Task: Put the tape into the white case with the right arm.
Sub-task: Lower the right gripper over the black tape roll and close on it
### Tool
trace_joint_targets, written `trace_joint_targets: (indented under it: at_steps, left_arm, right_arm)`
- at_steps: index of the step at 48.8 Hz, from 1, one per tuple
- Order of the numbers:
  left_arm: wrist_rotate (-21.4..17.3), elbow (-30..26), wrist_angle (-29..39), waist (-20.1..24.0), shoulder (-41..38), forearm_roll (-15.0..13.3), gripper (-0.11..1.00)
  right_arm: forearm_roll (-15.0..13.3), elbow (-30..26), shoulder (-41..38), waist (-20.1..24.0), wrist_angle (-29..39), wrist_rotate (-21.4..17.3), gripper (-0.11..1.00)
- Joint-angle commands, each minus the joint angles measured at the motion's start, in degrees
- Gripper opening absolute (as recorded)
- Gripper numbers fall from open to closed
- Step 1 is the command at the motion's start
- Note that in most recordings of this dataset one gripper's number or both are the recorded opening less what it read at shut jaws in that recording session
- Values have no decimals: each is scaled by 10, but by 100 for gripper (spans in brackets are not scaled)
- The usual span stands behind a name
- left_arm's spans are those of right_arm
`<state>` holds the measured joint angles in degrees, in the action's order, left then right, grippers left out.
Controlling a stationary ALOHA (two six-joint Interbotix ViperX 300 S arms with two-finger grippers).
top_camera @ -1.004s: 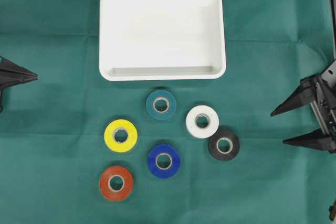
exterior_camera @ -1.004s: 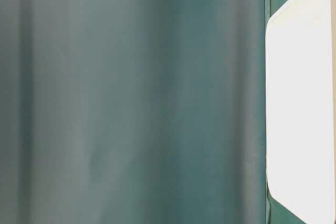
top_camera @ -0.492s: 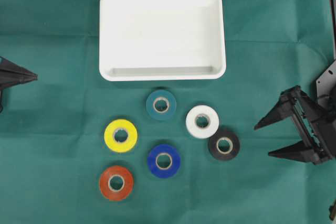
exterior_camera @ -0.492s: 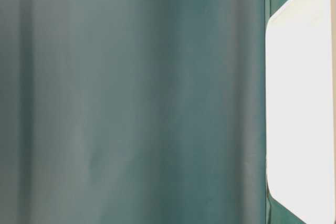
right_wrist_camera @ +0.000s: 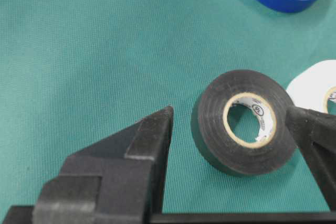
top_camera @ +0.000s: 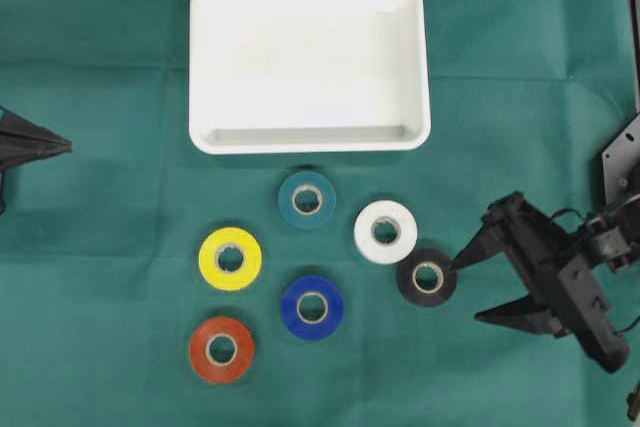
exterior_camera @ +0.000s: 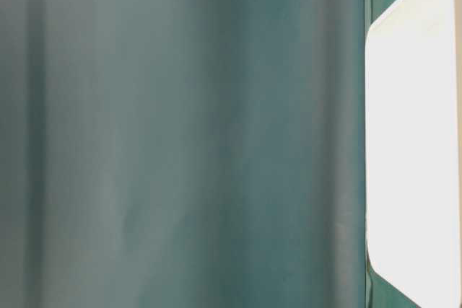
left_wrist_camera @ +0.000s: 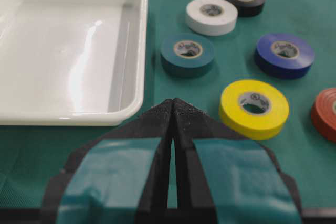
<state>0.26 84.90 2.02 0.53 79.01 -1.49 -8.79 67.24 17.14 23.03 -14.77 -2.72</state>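
- Since a second ago, the right gripper point(top_camera: 474, 289) has come in from the right edge toward the rolls; the rolls and the white case point(top_camera: 309, 65) have not shifted.
- Its jaws stand wide apart, holding nothing.
- The black tape roll point(top_camera: 427, 276) lies just beyond the fingertips, the upper tip at its rim.
- The white tape roll point(top_camera: 386, 231) touches the black one on its far side.
- The left gripper point(left_wrist_camera: 172, 109) is closed and empty.

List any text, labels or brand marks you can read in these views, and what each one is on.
None can be read.
Black tape roll: small dark print on the white inner core, too blurred to read.
Yellow tape roll, teal tape roll, white tape roll, blue tape roll: similar core print, too small.
White case: no markings visible.
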Motion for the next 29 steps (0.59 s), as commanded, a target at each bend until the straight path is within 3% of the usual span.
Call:
trace_joint_targets:
  at_steps: [1,29]
  left_arm:
    - [0,-5,-5,2,-10,1,0]
    - [1,-4,-5,2,-9,0,0]
  right_arm:
    - [0,-18,-13,2,-11,-1,58]
    - [-1,-42,-73,2,-11,-1,58]
